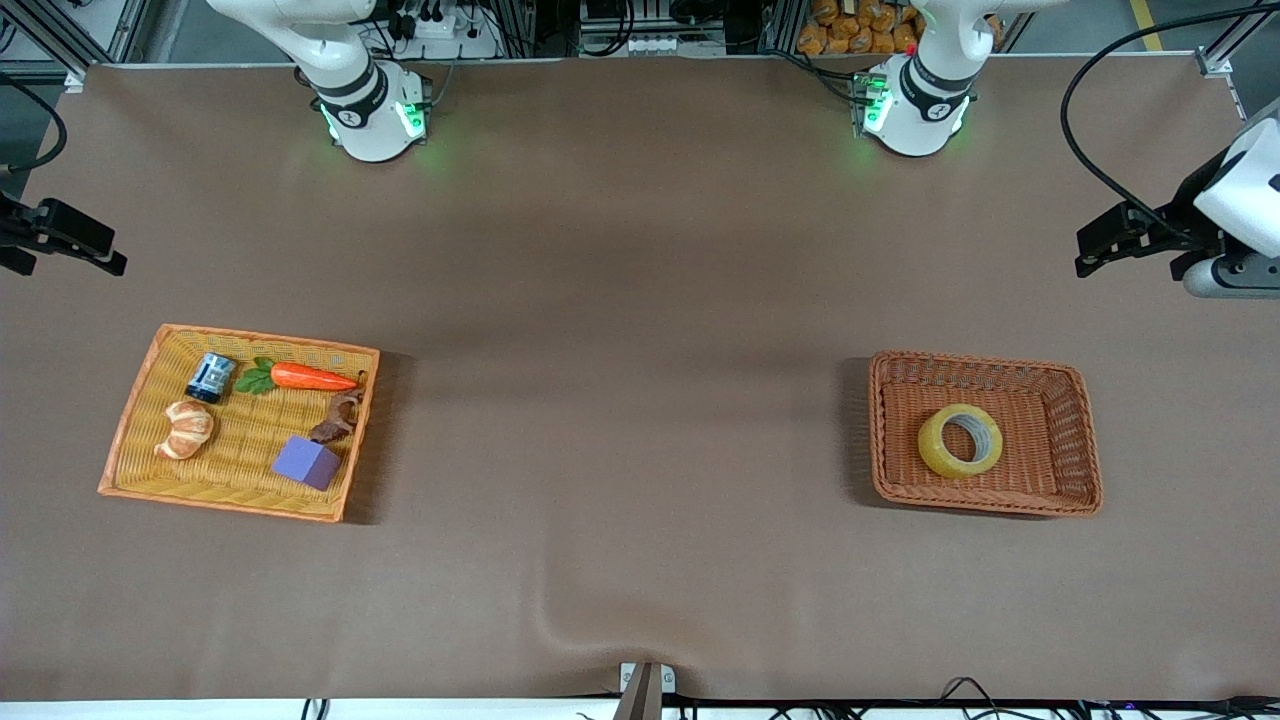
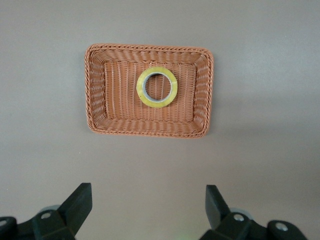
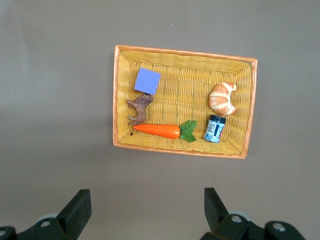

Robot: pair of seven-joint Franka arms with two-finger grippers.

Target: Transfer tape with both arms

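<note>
The roll of yellow tape (image 1: 960, 440) lies flat in the middle of the brown wicker basket (image 1: 1085, 440), which sits toward the left arm's end of the desk (image 1: 620, 350); a yellow tray (image 1: 135, 420) toward the right arm's end holds a carrot (image 1: 312, 377), a croissant (image 1: 186, 429), a purple block (image 1: 307, 462), a small can (image 1: 211, 377) and a brown figure (image 1: 337, 418), and no tape.

The left claw (image 2: 149, 212) hangs above the bare desk near its edge at the left arm's end, fingers spread wide and pinching nothing; the tape is well apart from it, down in the basket. The right claw (image 3: 148, 212) hangs likewise by the desk's edge at the right arm's end, spread wide with nothing between its fingers, the tray below it.

Which step is in hand cannot be settled: this would fit the tape waiting to leave the brown basket, or having been delivered into it; both arms wait clear of the baskets.
</note>
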